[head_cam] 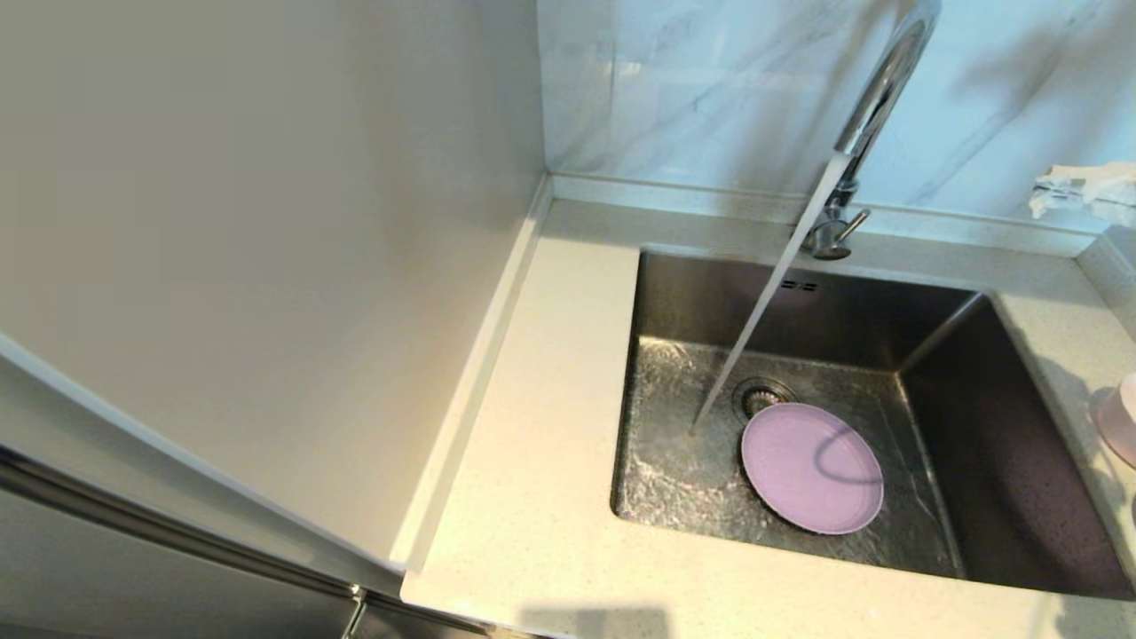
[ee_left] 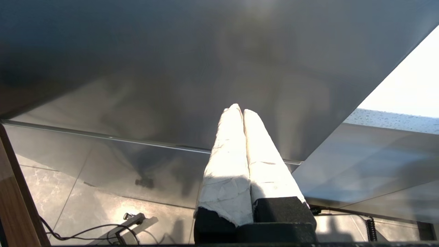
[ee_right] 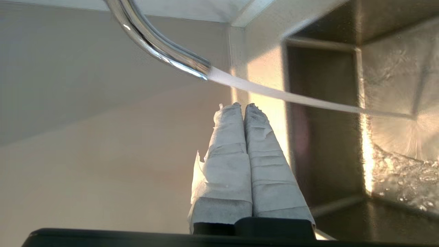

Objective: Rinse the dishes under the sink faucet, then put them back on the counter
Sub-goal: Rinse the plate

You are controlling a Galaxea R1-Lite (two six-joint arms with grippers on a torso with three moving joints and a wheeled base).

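- I pick the sink (head_cam: 1021, 497) as my landmark. Water runs from the faucet (head_cam: 874, 106) in a thin slanted stream (head_cam: 754, 328) and lands on the sink floor, just beside the drain strainer (head_cam: 761, 396).
- The lavender plate (head_cam: 812, 468) lies flat on the sink floor. It touches the strainer's edge, or nearly does. The stream hits the steel just beside the plate, not on it.
- A pale pink cup (head_cam: 1120, 430) stands on the worktop (head_cam: 532, 497), on the far side of the sink from the bare wall. I can only see part of it. I cannot see the white bowl.
- I think the step in hand is getting the plate under the water. To do it well, I would open the right end effector (ee_right: 242, 105) first, then come down to the plate's rim on the side away from the stream.
- A flat wet plate is slippery. I would pinch the rim firmly, tip the plate up, and move it slowly into the stream so water does not splash out.
- In the head view, the right end effector is to the right of the faucet. Its two wrapped fingers (ee_right: 223, 154) are pressed together and hold nothing.
- The left end effector (ee_left: 239, 109) is parked low, away from the sink, by a grey cabinet front (ee_left: 171, 68). Its fingers are pressed together too, and empty.
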